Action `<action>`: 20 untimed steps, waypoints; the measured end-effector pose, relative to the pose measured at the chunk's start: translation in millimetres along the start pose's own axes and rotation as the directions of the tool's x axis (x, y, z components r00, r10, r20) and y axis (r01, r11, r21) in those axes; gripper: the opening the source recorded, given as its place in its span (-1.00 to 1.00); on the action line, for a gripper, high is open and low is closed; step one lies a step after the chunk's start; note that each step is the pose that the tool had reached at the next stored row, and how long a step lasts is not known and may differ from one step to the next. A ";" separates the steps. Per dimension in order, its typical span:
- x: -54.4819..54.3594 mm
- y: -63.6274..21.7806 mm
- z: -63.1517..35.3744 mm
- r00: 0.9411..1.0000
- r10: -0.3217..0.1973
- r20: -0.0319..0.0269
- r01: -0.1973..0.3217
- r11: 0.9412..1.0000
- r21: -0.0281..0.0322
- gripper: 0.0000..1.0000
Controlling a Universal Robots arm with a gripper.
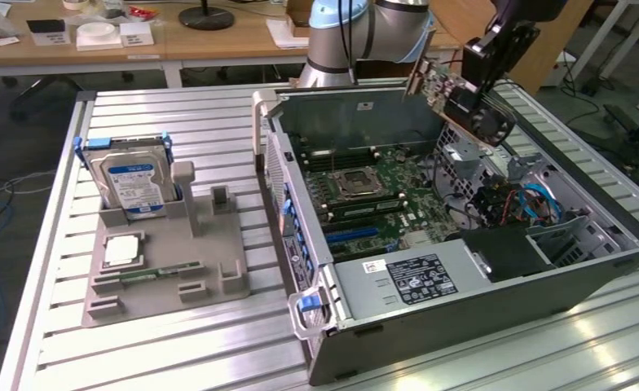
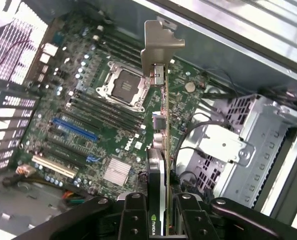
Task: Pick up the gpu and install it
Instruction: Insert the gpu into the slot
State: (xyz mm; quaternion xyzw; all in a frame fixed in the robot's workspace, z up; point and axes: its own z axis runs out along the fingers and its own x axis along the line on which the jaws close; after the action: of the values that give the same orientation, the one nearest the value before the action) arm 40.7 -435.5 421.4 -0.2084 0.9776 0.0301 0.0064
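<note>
The gpu (image 1: pixel 451 94) hangs tilted in the air over the back right part of the open computer case (image 1: pixel 580 277), above the motherboard (image 1: pixel 380 195). My gripper (image 1: pixel 486 70) is shut on it from above. In the wrist view the gpu (image 2: pixel 159 150) shows edge-on, with its pale metal end bracket (image 2: pixel 158 47) pointing away from the gripper (image 2: pixel 161 220). A black finger (image 2: pixel 133 217) presses on each side of the card. Below lie the motherboard (image 2: pixel 88 100), its empty processor socket (image 2: pixel 122 87) and a blue slot (image 2: pixel 74 129). The card touches nothing in the case.
A grey fixture (image 1: pixel 167 269) on the exterior view's left holds a silver hard drive with a blue label (image 1: pixel 134 183), a processor chip (image 1: pixel 121 251) and a memory stick (image 1: pixel 151 277). Inside the case are the power supply (image 1: pixel 417 281) and a metal drive cage (image 2: pixel 238 145) with cables.
</note>
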 end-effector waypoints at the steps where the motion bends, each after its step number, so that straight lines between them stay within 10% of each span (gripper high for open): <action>1: 0.0 0.0 0.1 1.000 -0.017 -0.001 0.017 1.000 0.000 -0.47; 14: 0.0 -0.1 0.5 0.974 -0.228 -0.012 0.228 0.974 -0.007 -0.47; 20: 0.0 0.0 0.5 0.973 -0.230 -0.012 0.230 0.973 -0.007 -0.47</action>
State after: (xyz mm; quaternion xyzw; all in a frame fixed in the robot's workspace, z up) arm 40.7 -435.5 420.8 -0.3204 0.9468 0.0306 0.0029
